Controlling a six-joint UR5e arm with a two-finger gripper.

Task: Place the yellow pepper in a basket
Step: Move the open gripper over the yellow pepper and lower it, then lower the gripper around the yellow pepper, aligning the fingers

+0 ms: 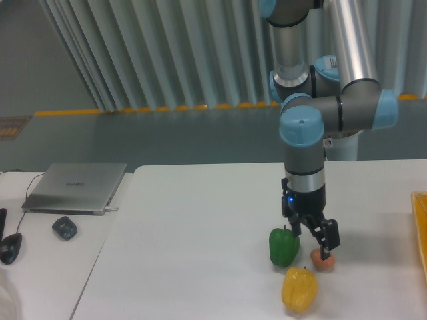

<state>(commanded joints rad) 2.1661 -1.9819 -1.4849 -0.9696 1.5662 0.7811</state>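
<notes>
The yellow pepper (299, 289) lies on the white table near the front edge, glossy and lobed. My gripper (308, 243) hangs well above the table, pointing down, its fingers spread open and empty. In the view, the left finger is in front of a green bell pepper (283, 247); the right finger (328, 240) stands over a small brown-orange egg (323, 261). The basket (421, 230) shows only as an orange-yellow rim at the right frame border, well right of the pepper.
A closed grey laptop (77, 187), a dark mouse (64, 228) and another dark object (9, 248) lie on the adjoining table at the left. The arm's base column rises behind the table at the right.
</notes>
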